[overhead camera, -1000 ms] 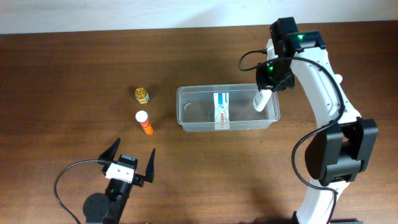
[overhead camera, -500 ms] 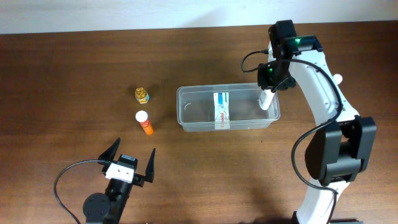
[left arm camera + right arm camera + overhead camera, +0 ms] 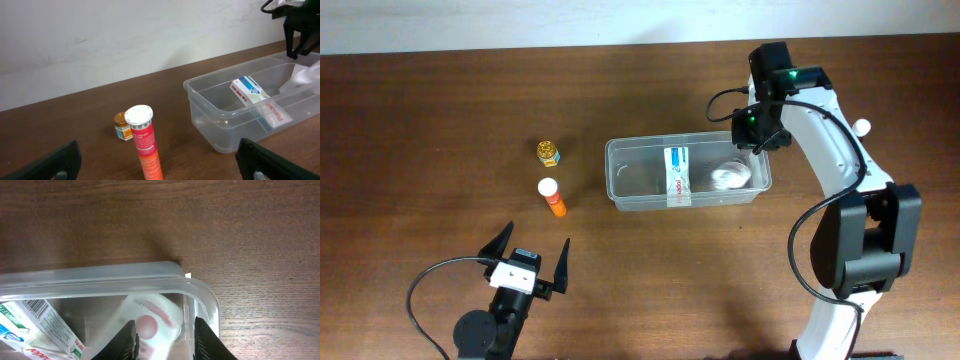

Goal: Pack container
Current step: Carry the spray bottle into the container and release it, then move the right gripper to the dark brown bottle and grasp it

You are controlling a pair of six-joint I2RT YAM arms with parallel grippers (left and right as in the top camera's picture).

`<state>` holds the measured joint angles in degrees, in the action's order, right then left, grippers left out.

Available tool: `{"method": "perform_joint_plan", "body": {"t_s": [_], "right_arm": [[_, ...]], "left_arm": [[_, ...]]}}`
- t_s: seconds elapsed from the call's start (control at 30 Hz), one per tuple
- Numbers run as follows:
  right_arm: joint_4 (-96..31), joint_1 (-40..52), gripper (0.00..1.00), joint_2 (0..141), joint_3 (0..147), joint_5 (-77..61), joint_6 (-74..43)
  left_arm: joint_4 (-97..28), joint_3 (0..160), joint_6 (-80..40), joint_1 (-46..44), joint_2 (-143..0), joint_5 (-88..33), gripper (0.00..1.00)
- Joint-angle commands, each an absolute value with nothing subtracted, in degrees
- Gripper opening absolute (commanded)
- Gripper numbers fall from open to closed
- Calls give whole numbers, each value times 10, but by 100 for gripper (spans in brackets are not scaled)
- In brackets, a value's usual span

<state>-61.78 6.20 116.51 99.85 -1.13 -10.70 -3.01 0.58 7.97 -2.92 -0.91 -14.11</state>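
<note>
Inside container, box and white tube

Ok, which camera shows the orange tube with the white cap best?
Left wrist: the tube stands close, side-on, cap and label clear. Overhead shows it small from above, left of the container. Right wrist doesn't show it.

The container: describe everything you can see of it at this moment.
The container is a clear, colourless plastic tub, rectangular with rounded corners and a rim, lidless and upright on the brown wooden table. Inside, a white-and-blue box lies across its middle and a blurred white item sits at the end under the right gripper, which hangs over that far corner, jaws slightly apart; contact with the tub cannot be told.
</note>
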Motion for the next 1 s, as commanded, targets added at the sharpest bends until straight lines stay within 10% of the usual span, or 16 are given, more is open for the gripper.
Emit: {"method": "perform_joint_plan", "body": {"t_s": [0.0,0.47,0.57,0.7,0.97], "right_arm": [[-615,60,30,1159,995,-10,-110],[-674,60,31,1132,1068,-10,-110],[-710,50,41,1113,1130,2,-110],[-745,1,83,1092,1212,71,-110],[-739,-117,87,1110,1193,48,-109]], "left_arm": [[-35,5,87,-26,-8,-137,99],[-35,5,87,-26,-8,-137,99],[-35,5,87,-26,-8,-137,99],[-35,5,87,-26,-8,-137,99],[-35,5,87,-26,-8,-137,100]]}}
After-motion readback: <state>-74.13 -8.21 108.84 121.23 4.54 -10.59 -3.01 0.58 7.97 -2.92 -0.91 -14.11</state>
